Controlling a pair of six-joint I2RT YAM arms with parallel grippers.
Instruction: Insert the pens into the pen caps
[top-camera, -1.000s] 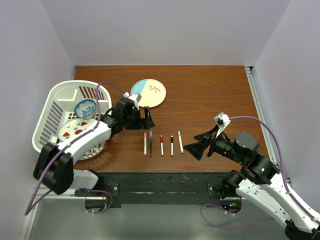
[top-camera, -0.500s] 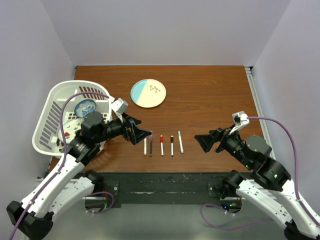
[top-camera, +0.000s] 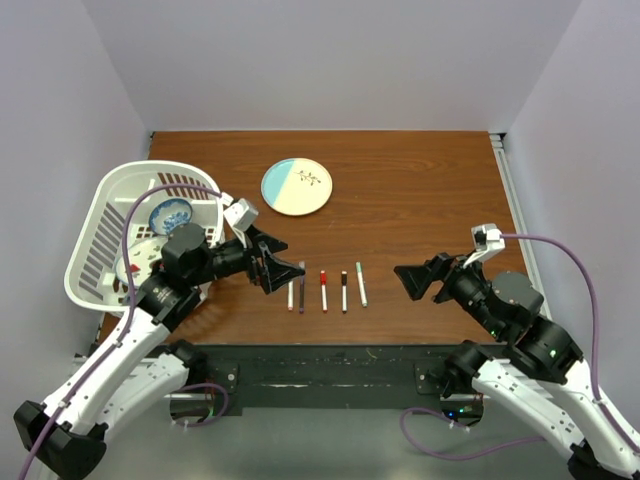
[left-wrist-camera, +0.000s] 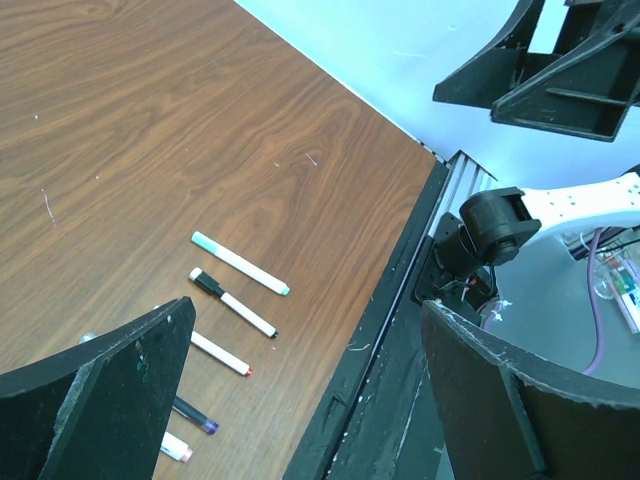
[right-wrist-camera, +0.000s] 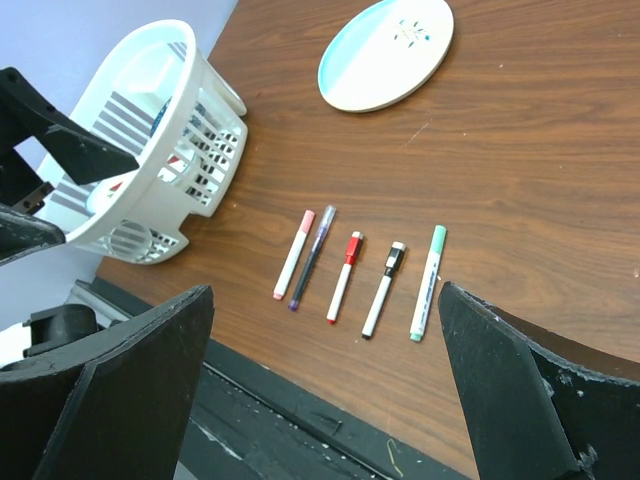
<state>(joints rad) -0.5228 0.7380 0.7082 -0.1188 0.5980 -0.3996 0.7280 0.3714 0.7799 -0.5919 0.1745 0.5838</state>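
Five pens lie in a row near the table's front edge: pink (top-camera: 290, 293), dark purple (top-camera: 301, 288), red (top-camera: 323, 290), black (top-camera: 344, 290) and green (top-camera: 360, 283). In the right wrist view the pink (right-wrist-camera: 294, 254), red (right-wrist-camera: 343, 277), black (right-wrist-camera: 384, 288) and green (right-wrist-camera: 428, 282) pens each carry a matching cap at the far end. The purple pen (right-wrist-camera: 311, 257) has a dark body and a greyish cap. My left gripper (top-camera: 284, 270) is open and empty just left of the row. My right gripper (top-camera: 412, 282) is open and empty, right of the row.
A white basket (top-camera: 150, 168) holding bowls stands at the left. A cream and blue plate (top-camera: 296, 186) lies behind the pens. The black rail (top-camera: 330, 355) runs along the table's front edge.
The left arm has drawn back and its gripper has moved up by the left end of the pen row. The right gripper has pulled away to the right.
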